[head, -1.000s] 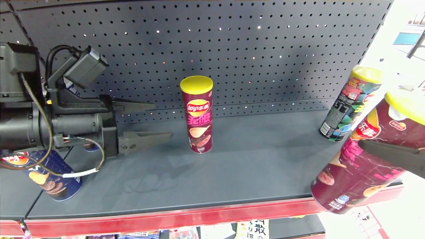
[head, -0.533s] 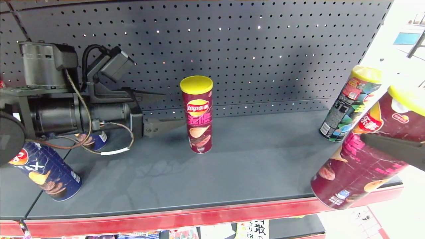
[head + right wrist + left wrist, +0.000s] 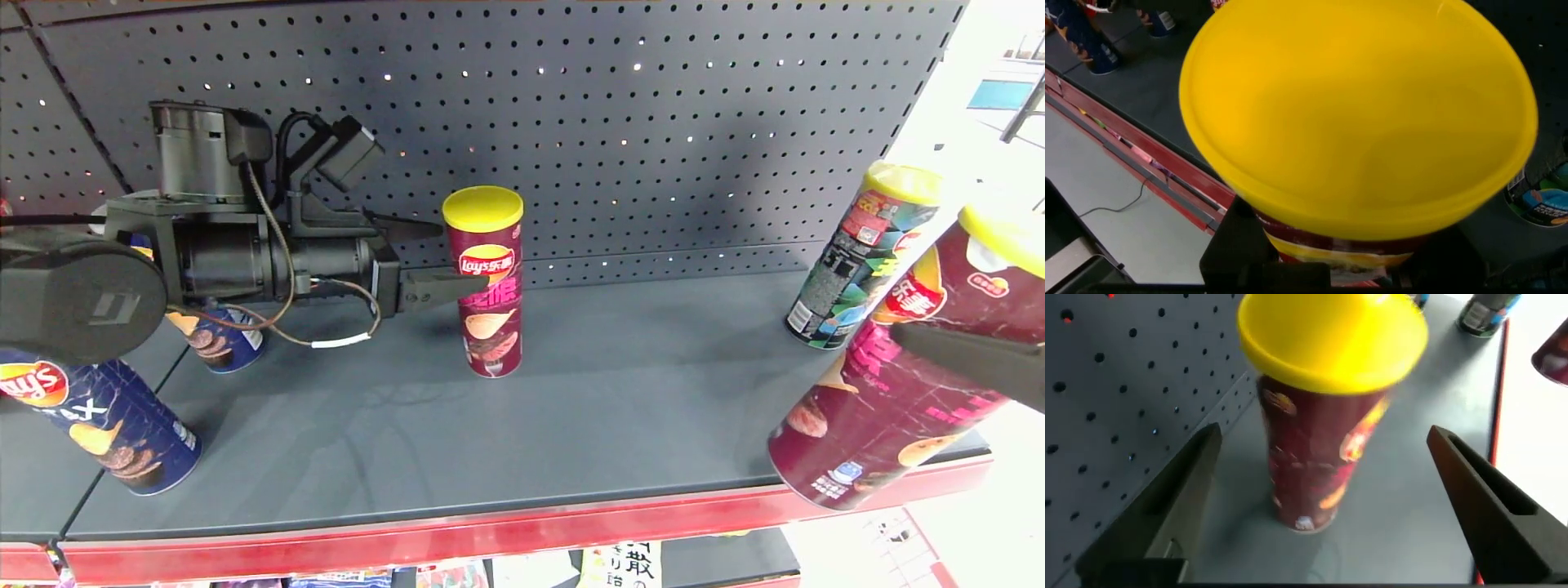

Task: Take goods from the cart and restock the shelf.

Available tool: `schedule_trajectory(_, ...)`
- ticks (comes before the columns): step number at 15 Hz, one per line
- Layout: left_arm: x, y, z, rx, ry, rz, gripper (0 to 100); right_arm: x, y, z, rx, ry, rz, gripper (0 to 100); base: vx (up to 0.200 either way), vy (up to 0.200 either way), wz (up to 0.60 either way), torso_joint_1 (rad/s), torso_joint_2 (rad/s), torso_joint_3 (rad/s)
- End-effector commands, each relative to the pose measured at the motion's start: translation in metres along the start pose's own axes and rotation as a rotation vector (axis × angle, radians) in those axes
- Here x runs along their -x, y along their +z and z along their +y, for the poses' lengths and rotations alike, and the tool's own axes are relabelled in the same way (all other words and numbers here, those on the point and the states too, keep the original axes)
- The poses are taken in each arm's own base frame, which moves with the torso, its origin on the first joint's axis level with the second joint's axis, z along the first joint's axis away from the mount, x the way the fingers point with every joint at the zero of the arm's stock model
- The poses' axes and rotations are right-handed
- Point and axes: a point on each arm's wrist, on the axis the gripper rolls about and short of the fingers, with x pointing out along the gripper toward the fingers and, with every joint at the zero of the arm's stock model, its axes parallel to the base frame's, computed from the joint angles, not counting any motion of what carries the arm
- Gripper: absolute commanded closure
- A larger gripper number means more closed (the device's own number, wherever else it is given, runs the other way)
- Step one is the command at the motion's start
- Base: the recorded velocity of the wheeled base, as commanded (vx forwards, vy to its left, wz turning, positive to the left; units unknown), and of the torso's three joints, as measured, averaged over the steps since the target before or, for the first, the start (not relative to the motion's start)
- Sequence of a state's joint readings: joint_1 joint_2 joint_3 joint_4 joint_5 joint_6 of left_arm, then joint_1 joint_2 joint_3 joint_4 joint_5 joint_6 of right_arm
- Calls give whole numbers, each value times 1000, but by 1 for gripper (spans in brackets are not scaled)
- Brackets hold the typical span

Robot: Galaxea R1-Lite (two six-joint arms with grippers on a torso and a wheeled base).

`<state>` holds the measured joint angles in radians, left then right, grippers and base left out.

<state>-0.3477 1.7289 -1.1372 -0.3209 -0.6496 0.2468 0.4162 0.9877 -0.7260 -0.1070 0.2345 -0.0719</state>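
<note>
The maroon chip can [image 3: 483, 282] is standing upright mid-shelf, right in front of the left gripper [image 3: 461, 255]. That gripper is gaping wide open and holding nothing, with one finger passing on each side of the can and, as far as I can tell, neither one touching it. Over on the other side, the right gripper [image 3: 939, 351] is clamping a second maroon can [image 3: 882, 384] around its body, tilted and hanging over the red front edge of the shelf [image 3: 490, 441], so that one isn't stocked yet. Past the held can, deeper in, a dark multicoloured can [image 3: 865, 253] is standing upright near the pegboard [image 3: 571, 98]. Behind the left gripper's wrist, two blue cans [image 3: 114, 425] are sitting on this same section. My guess is we're partway through: a few cans are up, one is waiting to be set down, and more is probably coming from the cart.
</note>
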Motion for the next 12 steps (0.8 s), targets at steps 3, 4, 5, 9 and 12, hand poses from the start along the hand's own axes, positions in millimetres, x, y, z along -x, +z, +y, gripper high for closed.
schedule_trajectory(3,-19,1,5,-5,-14,-2,0,1,0,0,-7,0,-1,100,0,0,0,0,0,0)
schedule_trajectory(4,-22,-1,4,-3,-23,2,0,0,0,0,-11,0,2,100,0,0,0,0,0,0)
schedule_trajectory(5,-24,-1,3,-2,-30,4,0,-1,0,0,-11,0,2,100,0,0,0,0,0,0)
schedule_trajectory(9,-30,-4,6,1,-26,10,0,0,2,0,-10,0,-3,100,0,0,0,0,0,0)
schedule_trajectory(12,-35,-8,6,8,-14,25,0,-1,2,-1,-10,0,-4,100,0,0,0,0,0,0)
